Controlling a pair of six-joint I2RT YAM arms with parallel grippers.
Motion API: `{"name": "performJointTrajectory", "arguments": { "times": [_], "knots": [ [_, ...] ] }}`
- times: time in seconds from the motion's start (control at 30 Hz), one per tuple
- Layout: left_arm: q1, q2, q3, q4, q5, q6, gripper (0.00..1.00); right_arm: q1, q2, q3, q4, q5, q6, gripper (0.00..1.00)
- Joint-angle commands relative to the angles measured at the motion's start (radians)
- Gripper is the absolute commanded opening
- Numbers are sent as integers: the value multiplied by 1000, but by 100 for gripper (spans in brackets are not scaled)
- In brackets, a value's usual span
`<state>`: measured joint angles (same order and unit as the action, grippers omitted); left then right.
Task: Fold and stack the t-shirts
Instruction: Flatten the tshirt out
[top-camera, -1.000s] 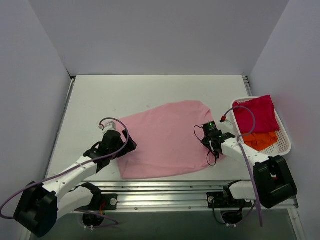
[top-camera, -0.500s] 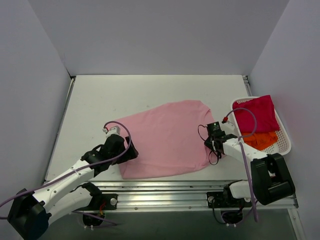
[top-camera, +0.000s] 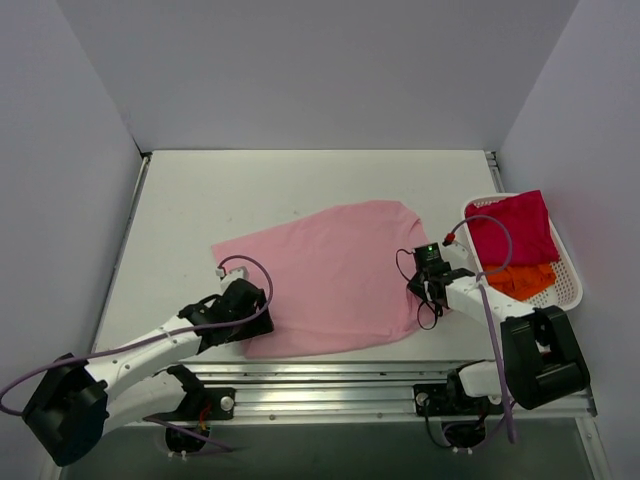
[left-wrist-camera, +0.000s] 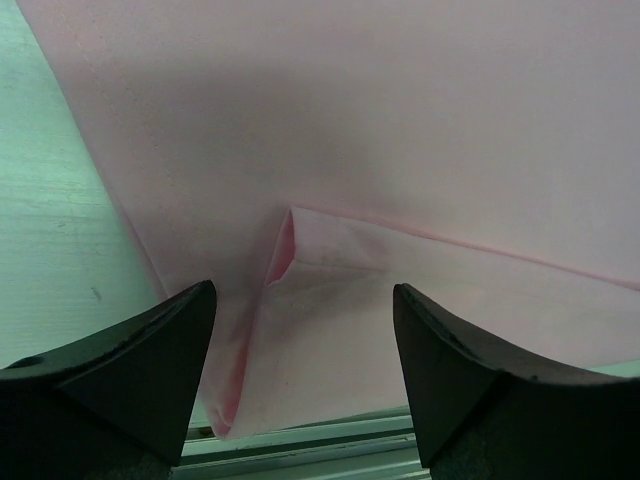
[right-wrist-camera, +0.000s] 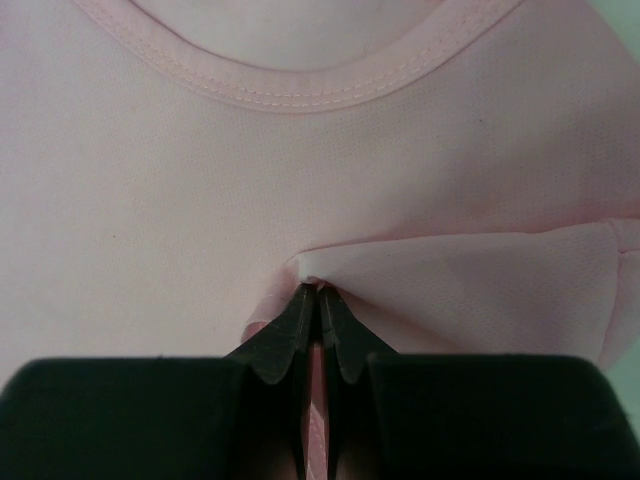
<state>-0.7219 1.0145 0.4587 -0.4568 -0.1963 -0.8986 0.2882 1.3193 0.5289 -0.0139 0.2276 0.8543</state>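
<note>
The light pink t-shirt lies spread flat in the middle of the table. My left gripper is open over its near left corner; in the left wrist view the gripper has its jaws wide apart above a small folded-over flap of pink cloth. My right gripper is at the shirt's right edge; in the right wrist view the gripper is shut on a fold of pink shirt just below the collar. A magenta-red shirt and an orange shirt lie in the basket.
A white slotted basket stands at the table's right edge. The metal rail runs along the near edge, right below the shirt's hem. White walls close in the left, back and right.
My left gripper has moved nearer along the shirt's left edge to its near left corner. The shirt's far left corner now lies uncovered. The right gripper has barely moved.
</note>
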Motion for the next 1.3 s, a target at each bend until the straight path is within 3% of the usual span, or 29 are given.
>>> {"name": "performJointTrajectory", "arguments": {
  "times": [0.0, 0.27, 0.57, 0.77, 1.1, 1.27],
  "knots": [
    [-34, 42, 9, 78, -40, -20, 80, -7, 4, -12, -8, 1, -15, 0],
    [-65, 176, 21, 173, -60, -39, 77, -7, 9, -13, -1, -5, -17, 0],
    [-134, 108, 98, 3, -202, -66, 74, -7, 17, -12, 5, -11, -23, 0],
    [-140, 82, 94, -36, -227, -80, 62, -7, 17, -13, 5, -11, -24, 0],
    [-154, 174, 60, 55, -209, -95, 56, -7, 12, -17, 5, -16, -26, 0],
    [-157, 188, 58, 67, -213, -102, 46, -7, 9, -18, 5, -13, -24, 0]
  ]
}}
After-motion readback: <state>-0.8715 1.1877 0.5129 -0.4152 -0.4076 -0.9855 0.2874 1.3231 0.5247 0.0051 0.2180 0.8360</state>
